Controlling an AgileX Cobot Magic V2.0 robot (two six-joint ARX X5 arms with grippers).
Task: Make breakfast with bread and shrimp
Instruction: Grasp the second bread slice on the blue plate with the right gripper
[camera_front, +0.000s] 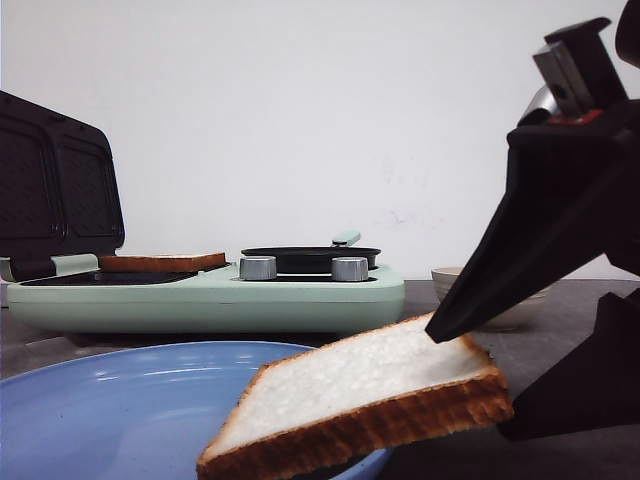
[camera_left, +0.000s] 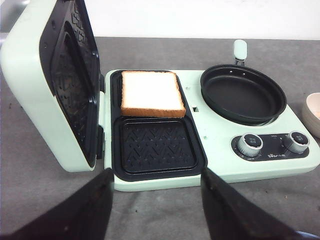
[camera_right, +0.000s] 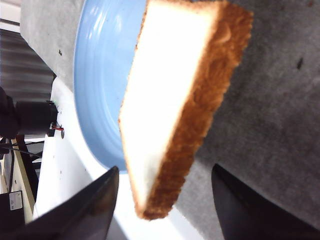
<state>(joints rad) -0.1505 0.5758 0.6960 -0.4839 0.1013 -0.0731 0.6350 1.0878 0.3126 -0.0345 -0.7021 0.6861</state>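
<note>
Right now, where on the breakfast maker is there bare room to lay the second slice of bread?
The near waffle-plate slot is bare, bordered by the bread in the far slot, the open lid and the knobs. The frying pan is also empty. The far slot is taken.

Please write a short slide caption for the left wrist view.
One bread slice lies in the open sandwich maker, beside an empty black pan.
</note>
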